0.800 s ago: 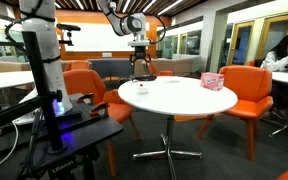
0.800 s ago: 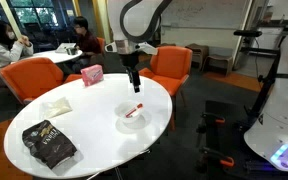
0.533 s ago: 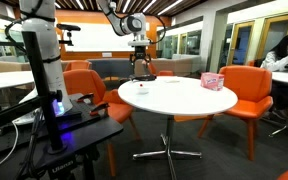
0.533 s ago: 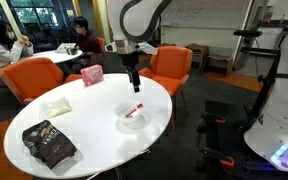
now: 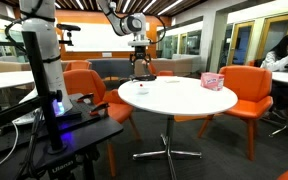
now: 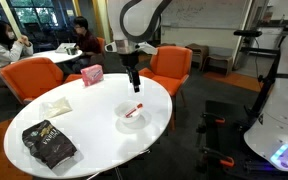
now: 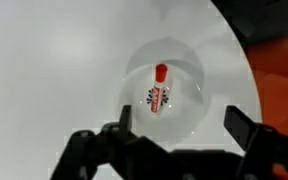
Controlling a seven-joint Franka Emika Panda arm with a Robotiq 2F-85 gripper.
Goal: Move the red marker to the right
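The red marker [image 7: 158, 89] lies in a shallow clear dish [image 7: 189, 115] on the round white table [image 6: 84, 125]. It also shows as a small red stick in an exterior view [image 6: 135, 109]. In an exterior view [image 5: 143, 89] only a faint red speck marks it. My gripper [image 7: 181, 122] is open and empty, its two dark fingers spread wide. It hangs well above the table in both exterior views [image 6: 132, 78] [image 5: 140, 62], above the marker and apart from it.
A pink patterned box [image 6: 92, 74] [image 5: 213, 81] stands on the table's far side. A dark snack bag [image 6: 48, 144] and a white napkin [image 6: 54, 105] lie on the table. Orange chairs [image 6: 170, 66] [image 5: 246, 92] ring the table. People sit at a neighbouring table.
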